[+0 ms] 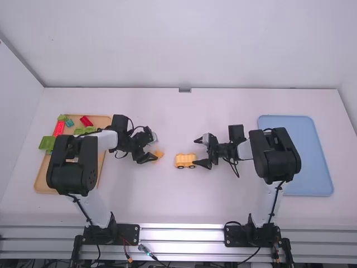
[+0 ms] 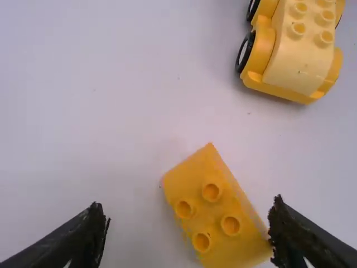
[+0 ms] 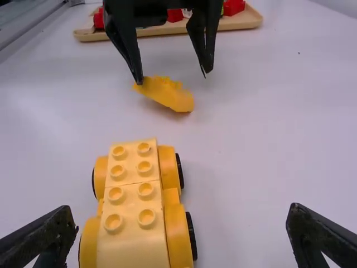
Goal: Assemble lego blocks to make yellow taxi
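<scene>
In the high view my left gripper (image 1: 152, 149) stands open at the small yellow block (image 1: 159, 154), right of the wooden tray. The left wrist view shows the yellow block (image 2: 215, 209) lying studs up between the open fingers of the left gripper (image 2: 187, 234), close to one finger. My right gripper (image 1: 198, 152) is open beside the yellow wheeled car (image 1: 184, 161). In the right wrist view the car (image 3: 136, 206) stands on its wheels between the spread fingers of the right gripper (image 3: 183, 229), nearer one of them, with the yellow block (image 3: 167, 93) beyond it.
A wooden tray (image 1: 43, 177) at the left holds red, green and teal blocks. The left arm reaches across it. A blue tray (image 1: 312, 162) lies at the right, partly behind the right arm.
</scene>
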Robot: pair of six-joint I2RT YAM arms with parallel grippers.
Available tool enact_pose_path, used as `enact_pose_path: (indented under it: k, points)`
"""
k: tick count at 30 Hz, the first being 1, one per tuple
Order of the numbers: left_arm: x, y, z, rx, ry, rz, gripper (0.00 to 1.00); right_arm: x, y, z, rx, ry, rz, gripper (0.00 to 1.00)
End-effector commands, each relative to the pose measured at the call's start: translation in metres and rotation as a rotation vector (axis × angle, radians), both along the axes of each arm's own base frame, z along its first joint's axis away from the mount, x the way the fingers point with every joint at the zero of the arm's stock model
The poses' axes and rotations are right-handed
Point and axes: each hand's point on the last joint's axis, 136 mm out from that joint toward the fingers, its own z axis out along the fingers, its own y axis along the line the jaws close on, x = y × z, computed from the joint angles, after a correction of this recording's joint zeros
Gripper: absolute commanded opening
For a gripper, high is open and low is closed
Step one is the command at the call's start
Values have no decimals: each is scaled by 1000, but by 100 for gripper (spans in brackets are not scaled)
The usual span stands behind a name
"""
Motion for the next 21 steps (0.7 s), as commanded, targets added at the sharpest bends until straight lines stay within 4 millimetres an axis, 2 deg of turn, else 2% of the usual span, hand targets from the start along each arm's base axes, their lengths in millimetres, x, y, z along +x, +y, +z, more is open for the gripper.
enact_pose_path:
  k: [1, 3, 6, 12, 19, 21]
  points:
    - [-3, -2, 0, -21, 16, 0, 84, 3, 2, 2, 15, 0, 10, 99]
    - [-3, -2, -4, -22, 3, 10, 95, 3, 2, 2, 15, -1, 9, 99]
    - [0, -2, -8, -37, 7, 58, 100, 3, 2, 2, 15, -2, 10, 99]
    - [3, -2, -14, -92, 73, 208, 100, 4, 2, 2, 15, -4, 9, 99]
    - [-11, -12, -17, -146, 111, 205, 99, 14, 3, 9, 21, 19, -5, 99]
    - [-10, -11, -25, -115, 84, 234, 100, 16, 4, 10, 22, 19, -6, 99]
